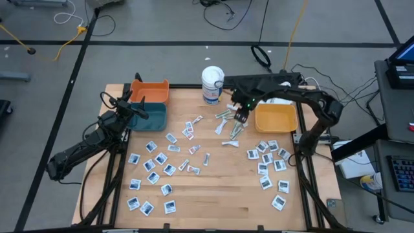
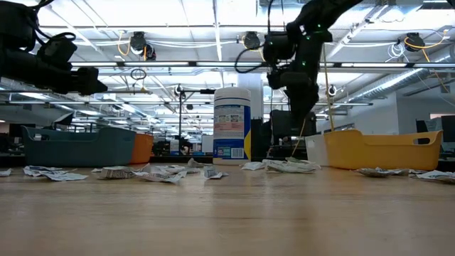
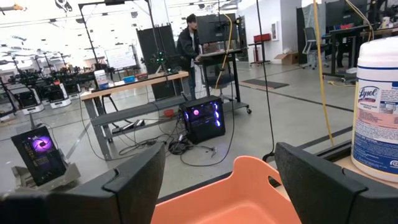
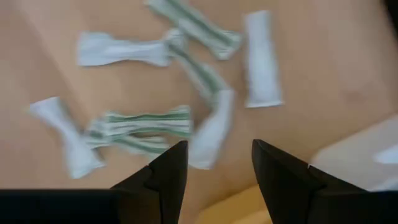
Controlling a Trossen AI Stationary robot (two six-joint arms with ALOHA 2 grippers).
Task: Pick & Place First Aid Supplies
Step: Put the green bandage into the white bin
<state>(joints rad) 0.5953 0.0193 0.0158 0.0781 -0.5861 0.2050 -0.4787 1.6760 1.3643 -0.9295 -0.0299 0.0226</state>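
Observation:
Narrow whitish wrapped strips [image 1: 229,127], some green-striped, lie flat on the wooden table mid-far; the right wrist view shows them below the fingers [image 4: 140,124]. Square white-and-blue sachets lie flat in two scatters, left [image 1: 155,165] and right [image 1: 268,158]. My right gripper [image 1: 240,117] hangs open above the strips, fingers pointing down [image 4: 214,165]; one pale strip [image 4: 211,134] lies on the table just ahead of the gap. It hovers above the table in the low view [image 2: 300,107]. My left gripper [image 1: 137,107] is open and held high over the orange bin [image 3: 221,186].
An orange bin [image 1: 150,90] and a teal bin [image 1: 147,115] stand at the far left. A yellow bin [image 1: 276,118] stands at the far right, just right of my right gripper. A tall white tub [image 1: 212,84] is at the far edge. The near middle is bare wood [image 1: 220,194].

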